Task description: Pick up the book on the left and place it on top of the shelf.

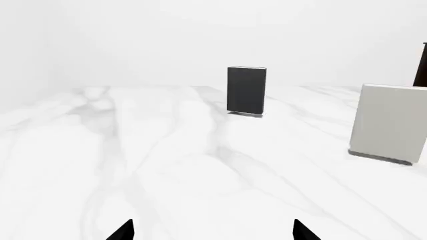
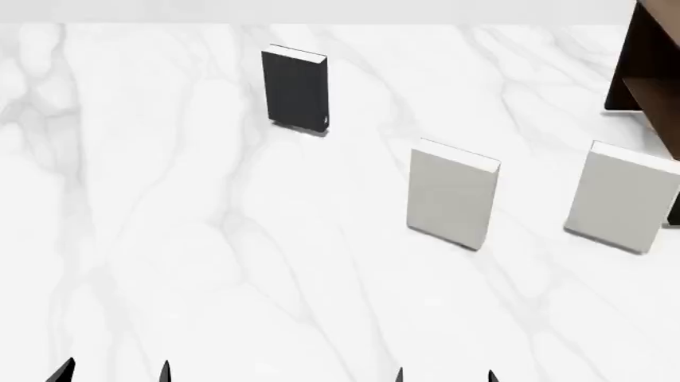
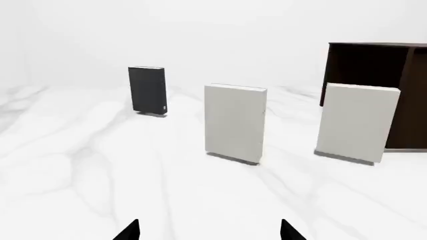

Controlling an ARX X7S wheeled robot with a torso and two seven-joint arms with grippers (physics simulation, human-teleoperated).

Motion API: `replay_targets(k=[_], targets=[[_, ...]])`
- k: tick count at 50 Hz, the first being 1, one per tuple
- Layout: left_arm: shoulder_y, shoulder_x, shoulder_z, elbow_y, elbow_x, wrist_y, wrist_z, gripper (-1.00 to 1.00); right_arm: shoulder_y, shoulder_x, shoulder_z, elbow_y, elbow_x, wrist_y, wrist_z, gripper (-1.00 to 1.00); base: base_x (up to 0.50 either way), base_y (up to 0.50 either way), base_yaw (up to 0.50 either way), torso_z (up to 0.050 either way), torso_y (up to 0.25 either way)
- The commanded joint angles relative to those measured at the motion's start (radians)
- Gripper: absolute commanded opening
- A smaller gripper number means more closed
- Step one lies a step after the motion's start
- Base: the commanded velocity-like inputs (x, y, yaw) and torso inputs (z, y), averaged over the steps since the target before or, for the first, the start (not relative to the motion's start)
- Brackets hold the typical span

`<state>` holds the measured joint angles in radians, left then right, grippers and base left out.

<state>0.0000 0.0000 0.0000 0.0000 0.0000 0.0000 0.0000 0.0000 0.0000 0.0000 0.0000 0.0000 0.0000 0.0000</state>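
Observation:
The black book (image 2: 295,89) stands upright on the white marble table, far left of the books; it also shows in the left wrist view (image 1: 246,90) and the right wrist view (image 3: 147,90). The dark brown shelf (image 2: 648,72) stands at the far right edge, also in the right wrist view (image 3: 380,75). My left gripper (image 2: 115,372) is open and empty at the near edge, far short of the book; its tips frame bare table in the left wrist view (image 1: 212,232). My right gripper (image 2: 444,376) is open and empty near the front, seen too in its wrist view (image 3: 208,231).
Two light grey-white books stand upright: one mid-table (image 2: 453,195) and one at the right (image 2: 623,197) just in front of the shelf. The marble table (image 2: 191,239) stretches wide between the grippers and the books.

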Motion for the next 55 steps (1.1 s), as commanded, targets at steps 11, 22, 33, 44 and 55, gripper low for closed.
replay_targets(k=[11,22,33,44,55], targets=[[-0.009,-0.046,0.058,0.01,-0.038,-0.053,-0.045,1.0,0.002,0.046,-0.054,0.016,0.065,-0.012,0.03,1.0,0.0,0.0,0.0,0.0,0.0],[-0.009,-0.069,0.081,-0.016,-0.066,-0.006,-0.044,1.0,0.011,0.068,-0.072,0.021,0.104,0.002,0.033,1.0,0.0,-0.22,0.0,0.0,0.0],[-0.01,-0.084,0.098,-0.02,-0.079,0.007,-0.053,1.0,0.014,0.077,-0.083,0.014,0.116,0.016,0.062,1.0,0.01,-0.41,0.0,0.0,0.0],[-0.017,-0.095,0.112,-0.01,-0.082,-0.014,-0.081,1.0,0.011,0.091,-0.1,-0.045,0.108,0.057,0.096,1.0,0.0,0.0,0.0,0.0,0.0],[-0.614,-0.207,0.012,0.537,-0.311,-1.095,-0.104,1.0,0.713,0.132,-0.003,-0.457,0.347,1.056,0.189,1.0,0.0,0.0,0.0,0.0,0.0]])
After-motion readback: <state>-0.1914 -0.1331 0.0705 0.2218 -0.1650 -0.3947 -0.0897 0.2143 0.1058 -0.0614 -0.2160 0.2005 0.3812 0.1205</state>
